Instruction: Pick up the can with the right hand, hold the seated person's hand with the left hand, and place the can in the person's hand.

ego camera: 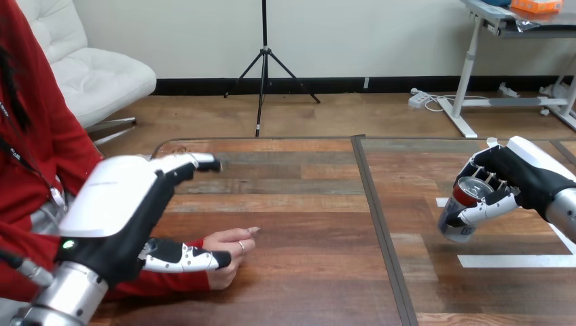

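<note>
Over the table (306,217) at my right, my right hand (526,178) clasps the tilted can (454,224), well apart from the person's hand (229,252) leftward, where my left hand (115,200) hovers unclenched

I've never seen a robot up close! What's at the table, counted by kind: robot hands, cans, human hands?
Robot hands: 2 (left hand, right hand)
Cans: 1 (can, in the right hand's fingers)
Human hands: 1 (person's hand, resting on the table)
Total: 4
</note>
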